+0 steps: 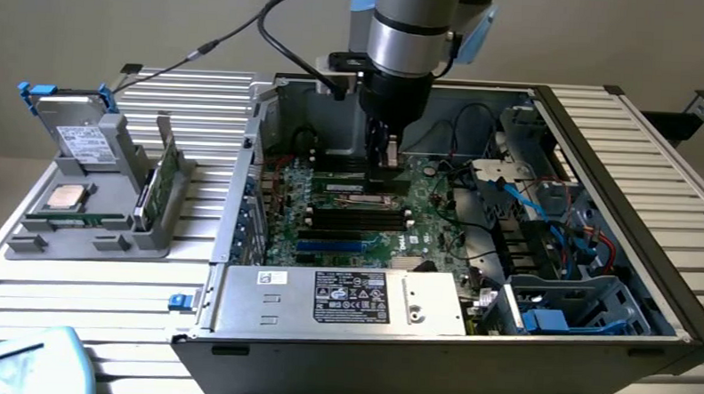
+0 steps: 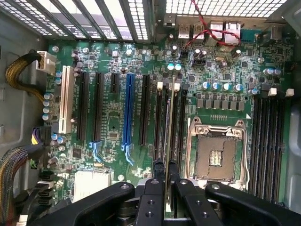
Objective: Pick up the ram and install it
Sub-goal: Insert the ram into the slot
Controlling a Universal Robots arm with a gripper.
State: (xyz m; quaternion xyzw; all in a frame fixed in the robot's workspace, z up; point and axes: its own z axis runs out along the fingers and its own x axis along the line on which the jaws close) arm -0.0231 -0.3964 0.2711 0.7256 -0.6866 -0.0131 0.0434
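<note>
Ram (image 2: 168,127), a long, thin, flat green stick, is seen from its edge in the wrist view. It is held in the black end effector (image 2: 165,165). The two black fingers (image 2: 157,184) are nearly closed and pinch the ram from both sides. The ram stands on its edge and lines up with the long black slots (image 2: 159,117) under it. I cannot tell if it touches a slot.

Just beside those slots is a square silver socket with a metal frame (image 2: 216,155). On the other side of the slots is a long blue slot (image 2: 127,108). All of these sit on a big green board full of small parts (image 2: 113,127).

In the exterior view, the silver and black robot arm (image 1: 409,30) reaches down into an open grey computer box (image 1: 638,165). A silver box with a black label (image 1: 336,299) sits at the near side of the computer box.

The computer box rests on a ribbed metal bench (image 1: 74,301). At the exterior view's left, well apart from the arm, a grey plastic holder (image 1: 89,239) stands on the bench. It holds a square silver chip (image 1: 67,198) and a boxy grey drive with blue tabs (image 1: 79,136).
</note>
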